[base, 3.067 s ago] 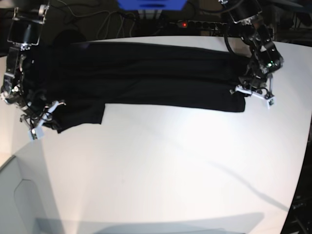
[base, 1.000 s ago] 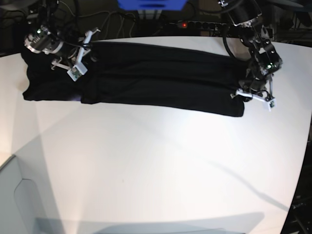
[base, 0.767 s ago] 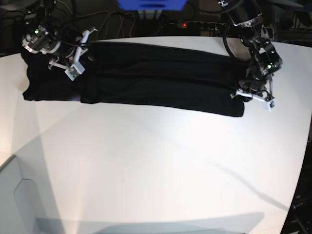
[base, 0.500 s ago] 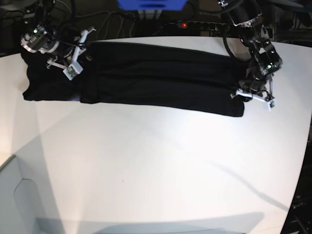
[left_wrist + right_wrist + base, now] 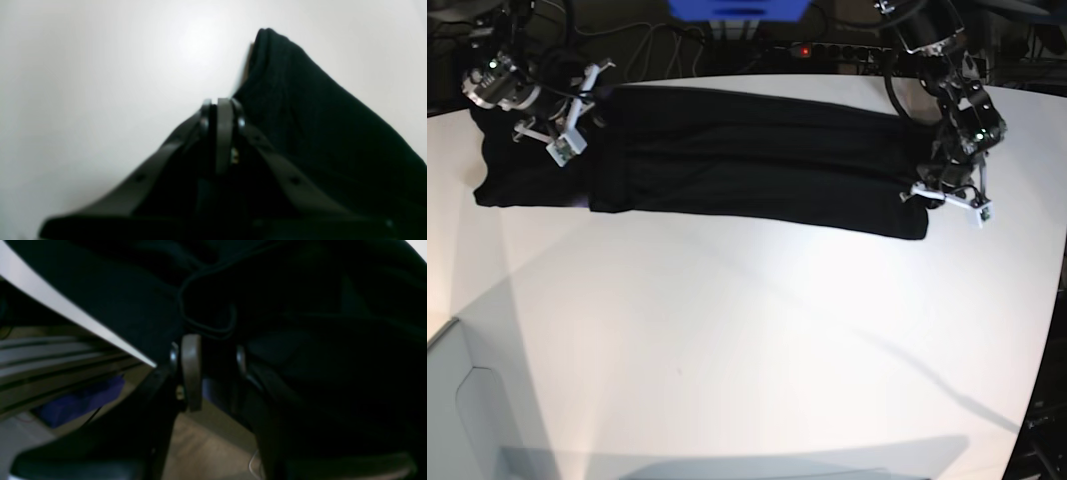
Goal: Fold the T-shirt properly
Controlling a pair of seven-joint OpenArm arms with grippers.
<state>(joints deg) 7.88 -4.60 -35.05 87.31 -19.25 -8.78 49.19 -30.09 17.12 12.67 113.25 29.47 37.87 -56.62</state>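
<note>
White tabletop (image 5: 747, 340), broad and bare across its near half, with dark cables and a power strip (image 5: 827, 48) showing a red light beyond the far edge. T-shirt (image 5: 747, 155): plain black cloth, folded lengthwise into a long band that lies flat along the far side of the table, running from the far-left corner to the far right; its left end spreads wider and reaches the table's edge. Left gripper (image 5: 949, 196): at the right end of the band in the base view, on the near corner of the cloth; in the left wrist view its jaws stand pressed together with black cloth rising just beside the fingertips, but whether any fabric is caught between them cannot be told. Left wrist view also shows the shirt's edge (image 5: 267, 43) lifting to a peak against the white surface. Right gripper (image 5: 572, 105): over the left end of the band, near the far edge of the table; in the right wrist view its jaws stand partly apart, with dark folds of cloth and a thin seam line directly ahead of them, the gap itself too dark to tell whether fabric sits in it. Blue object (image 5: 737, 10): beyond the table's far edge, centre.
</note>
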